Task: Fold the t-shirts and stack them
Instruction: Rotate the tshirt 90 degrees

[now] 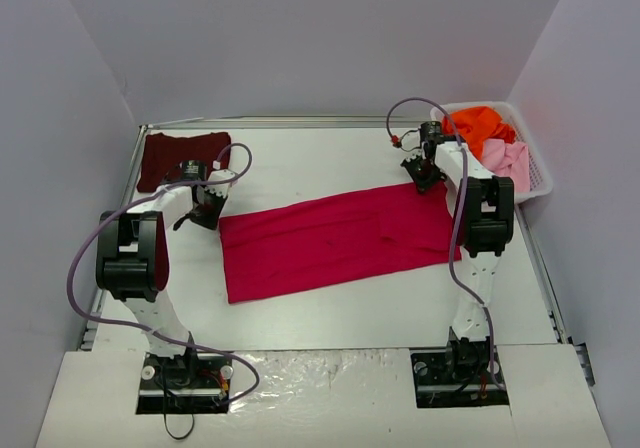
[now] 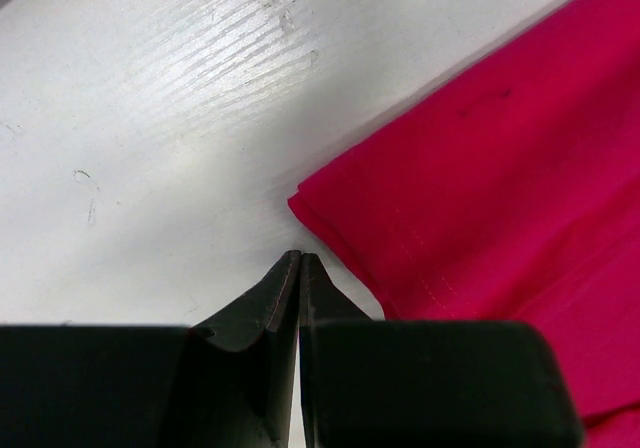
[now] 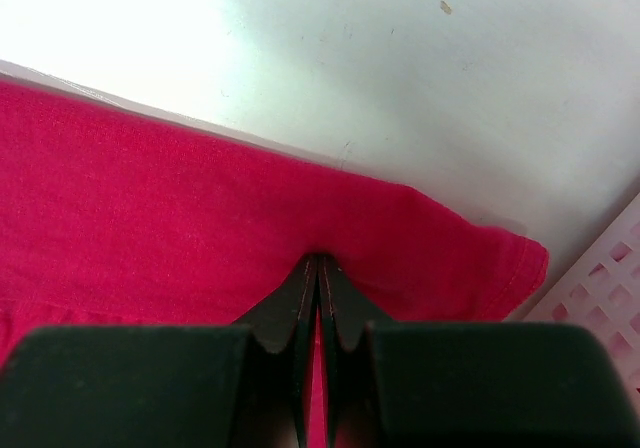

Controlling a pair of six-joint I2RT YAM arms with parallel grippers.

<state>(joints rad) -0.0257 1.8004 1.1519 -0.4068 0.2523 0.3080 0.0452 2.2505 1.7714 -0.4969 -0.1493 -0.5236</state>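
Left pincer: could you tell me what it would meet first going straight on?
Probably the table, just off the crimson t-shirt; depth is unclear, so the left pincer might clip its corner.

1. Left pincer (image 2: 300,258): matt black plastic.
2. Crimson t-shirt (image 2: 500,168), right of it: soft matt knit cloth, stitched hem.
3. Counter (image 2: 150,118), ahead of it: white, faintly glossy, scuffed and streaked.
4. Basket (image 3: 610,278), right of the right pincer (image 3: 318,260): white plastic mesh.

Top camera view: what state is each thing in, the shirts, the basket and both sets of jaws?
Crimson shirt: folded into a long strip, lying flat.
Maroon shirt: folded, flat, far left corner.
Orange shirt: crumpled in the basket.
Pink shirt: crumpled in the basket.
Basket: upright, holding two shirts.
Left gripper: jaws shut, empty, beside crimson shirt's corner.
Right gripper: jaws shut at crimson shirt's edge.
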